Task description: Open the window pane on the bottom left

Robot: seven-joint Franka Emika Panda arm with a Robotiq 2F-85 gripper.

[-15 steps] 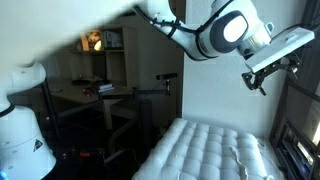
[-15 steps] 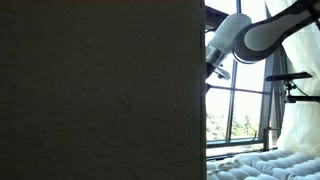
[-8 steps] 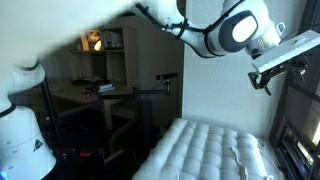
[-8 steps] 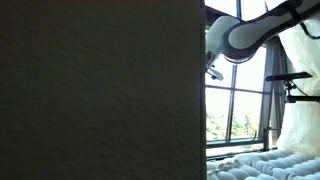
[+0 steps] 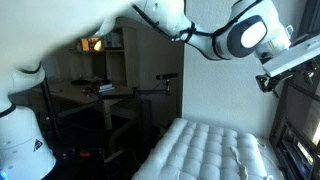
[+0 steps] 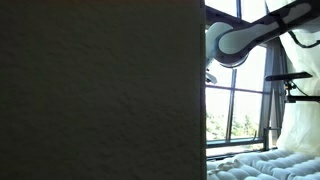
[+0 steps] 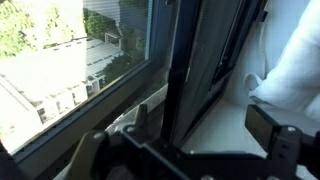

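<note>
Gripper [image 7: 185, 152] spread wide, facing the window pane [image 7: 90, 60], whose black frame edge runs near-upright.

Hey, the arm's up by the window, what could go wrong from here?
The open hand is close to the black window frame and the glass; a slightly off push might strike glass instead of the frame. In an exterior view the arm is high above the mattress; coming down for a lower pane, it may brush that mattress.
</note>
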